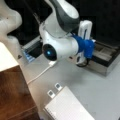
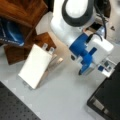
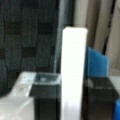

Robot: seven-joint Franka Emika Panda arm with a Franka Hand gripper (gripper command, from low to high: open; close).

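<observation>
Gripper [image 2: 83,71] over the grey tabletop [image 2: 62,95], beside a black box [image 2: 107,100].
White clipboard [image 2: 35,65] lies near the tabletop's edge by the wooden shelf [image 2: 20,12], well apart from the gripper; whether its jaws are spread or pressed together cannot be told.

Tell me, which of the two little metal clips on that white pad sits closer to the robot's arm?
In a front view, the clip toward the view's right sits closer to the arm; its twin lies farther toward the bottom left, both on the white pad.
</observation>
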